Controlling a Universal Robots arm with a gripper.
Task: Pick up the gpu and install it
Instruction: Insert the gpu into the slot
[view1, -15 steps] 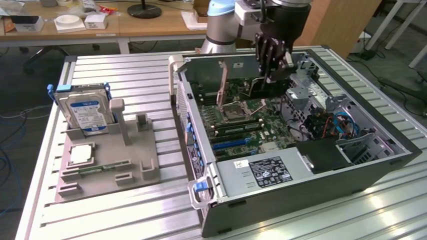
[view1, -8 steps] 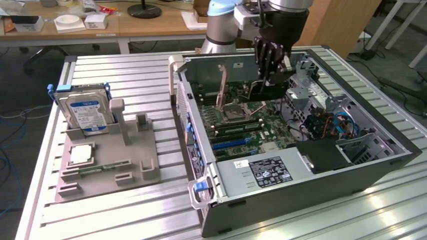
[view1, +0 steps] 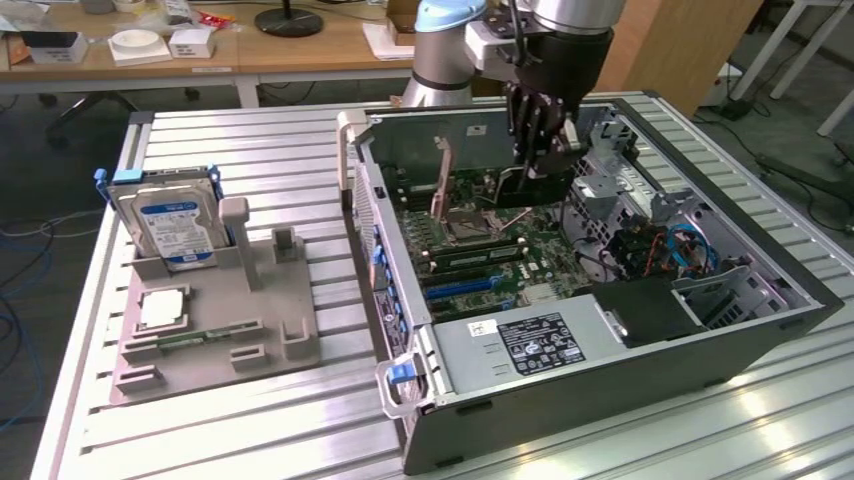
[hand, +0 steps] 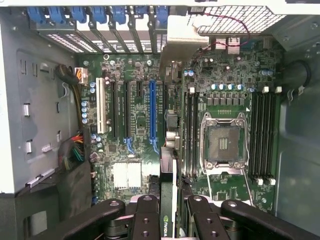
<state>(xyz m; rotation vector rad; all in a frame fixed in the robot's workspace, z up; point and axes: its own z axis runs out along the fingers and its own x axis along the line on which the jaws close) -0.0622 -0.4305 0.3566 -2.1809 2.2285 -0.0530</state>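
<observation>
The gpu, a thin dark card, hangs on edge inside the open computer case, just above the motherboard. My gripper reaches down into the case and is shut on the card's upper edge. In the wrist view the gpu shows edge-on between my fingers, its silvery bracket towards the case's slot openings. The card runs alongside the long blue slot, close to it. My gripper holds it upright. Whether its connector touches a slot is hidden.
A grey fixture on the slatted table, at the exterior view's left, holds a silver hard drive, a square chip and a green memory stick. Inside the case lie the power supply, the processor socket and drive cables.
</observation>
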